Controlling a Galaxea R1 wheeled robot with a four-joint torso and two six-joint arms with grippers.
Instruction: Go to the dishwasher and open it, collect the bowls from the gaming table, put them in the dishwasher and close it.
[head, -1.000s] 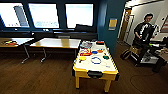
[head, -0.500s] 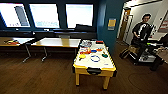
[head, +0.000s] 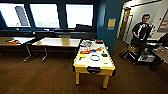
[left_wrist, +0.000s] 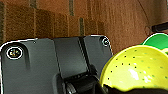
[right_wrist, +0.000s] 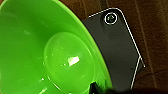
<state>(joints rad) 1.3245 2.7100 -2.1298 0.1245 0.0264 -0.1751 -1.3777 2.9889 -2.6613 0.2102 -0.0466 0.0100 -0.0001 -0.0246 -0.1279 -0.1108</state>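
One gaming table (head: 108, 67) stands ahead of me, near one person (head: 141, 32). One green bowl (right_wrist: 37, 50) fills my right wrist view, one yellow bowl (left_wrist: 136, 68) my left; I cannot tell either gripper's finger state.

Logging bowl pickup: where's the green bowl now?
The green bowl looms large in the right wrist view, above wood floor; its rim also peeks behind the yellow perforated bowl in the left wrist view.

Dark wood floor (head: 37, 77), bright windows (head: 77, 15), teal wall (head: 106, 32), light-wood table (head: 58, 42)
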